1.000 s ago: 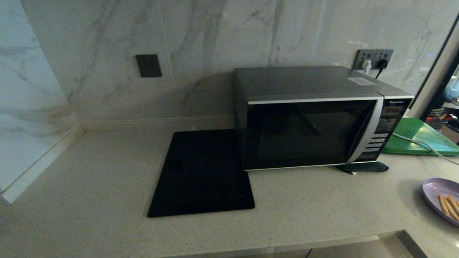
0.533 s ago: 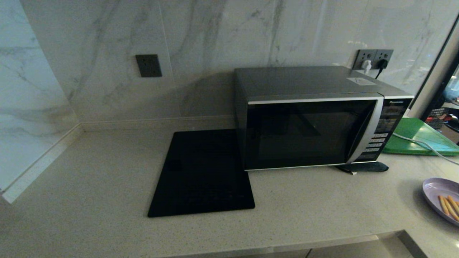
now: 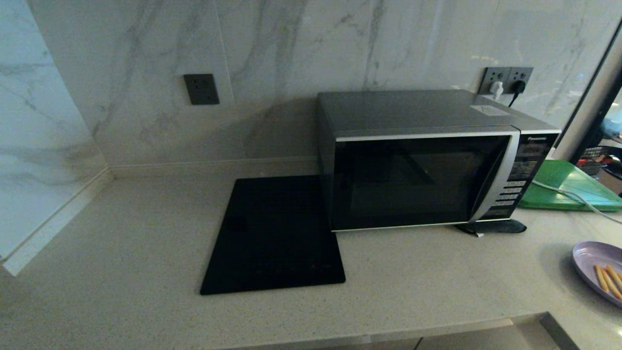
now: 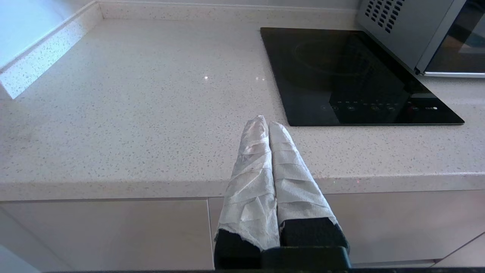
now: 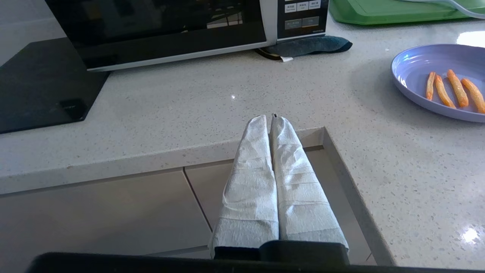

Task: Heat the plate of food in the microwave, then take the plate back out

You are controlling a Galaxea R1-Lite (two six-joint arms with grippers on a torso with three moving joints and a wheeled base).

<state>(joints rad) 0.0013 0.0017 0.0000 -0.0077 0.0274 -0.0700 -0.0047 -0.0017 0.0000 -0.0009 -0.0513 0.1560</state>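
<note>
Nothing is moving between the earlier head views and now: both arms are hanging parked off the near counter edge, the left gripper (image 4: 265, 123) and right gripper (image 5: 269, 120) pressing their white-wrapped fingers together on nothing. No step is showing as done. The boxy silver-grey microwave (image 3: 427, 160) is sitting at the far right with its dark glass door closed, and the small lilac plate of golden fries (image 5: 441, 81) is waiting on the speckled counter (image 3: 146, 233) near its right edge.

Microwave (image 3: 427, 160) on counter (image 3: 121, 243), against back wall, door shut. Cooktop (image 3: 274, 238) just left of it. Green tray (image 3: 568, 187) right of microwave. Plate of food (image 3: 600, 270) on counter, front right, well apart from microwave.
</note>
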